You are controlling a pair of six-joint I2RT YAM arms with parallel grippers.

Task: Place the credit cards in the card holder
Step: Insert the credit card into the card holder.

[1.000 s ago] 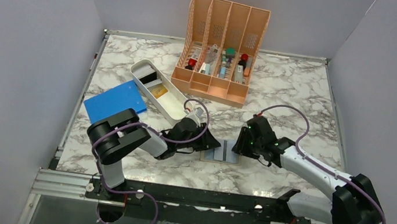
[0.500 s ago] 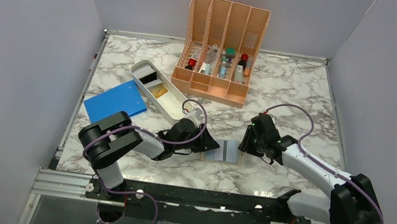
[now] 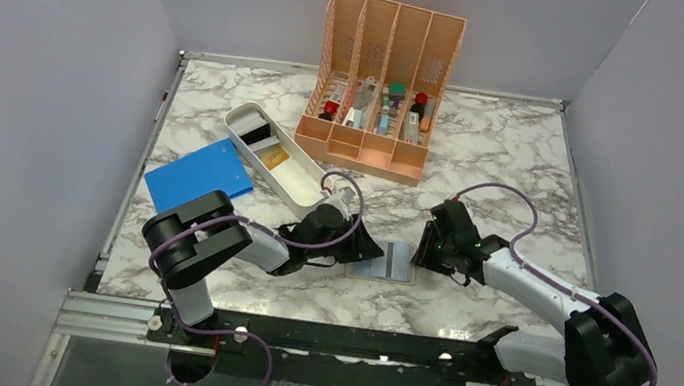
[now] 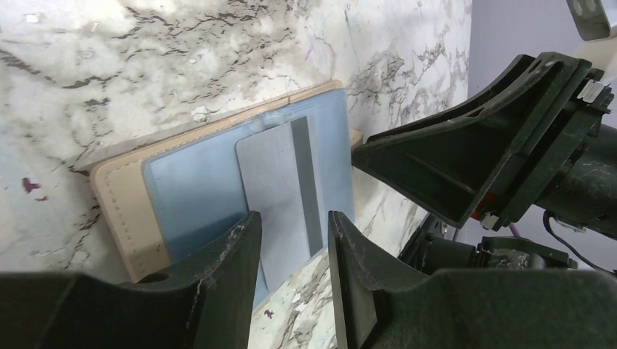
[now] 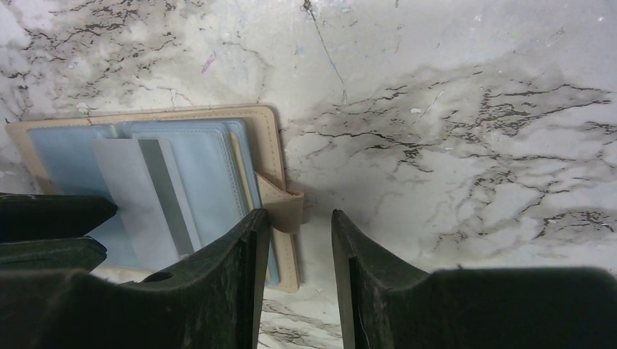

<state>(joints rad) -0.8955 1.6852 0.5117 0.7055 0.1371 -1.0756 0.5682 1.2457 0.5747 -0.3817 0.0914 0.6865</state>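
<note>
The tan card holder [image 3: 358, 269] lies open near the table's front, its blue-grey sleeves up. A grey credit card [image 3: 396, 260] with a dark stripe lies on its sleeves, also in the left wrist view [image 4: 275, 190] and the right wrist view [image 5: 131, 196]. My left gripper [image 3: 372, 251] is open at the holder's left edge, its jaws [image 4: 293, 225] over the card's near end without gripping it. My right gripper [image 3: 423, 250] is open and empty at the holder's right edge [image 5: 300, 218], beside the snap strap [image 5: 289, 209]. A gold-yellow card [image 3: 272, 156] lies in the white tray.
The white oblong tray [image 3: 296, 183] lies slantwise behind the left gripper. A large blue flat sheet [image 3: 197, 176] lies to its left. An orange slotted rack [image 3: 380, 87] with small items stands at the back. Grey walls close in three sides.
My right gripper has drawn back a little to the right and come down at the holder's edge. The left gripper, the holder and the grey card stay almost as they were.
</note>
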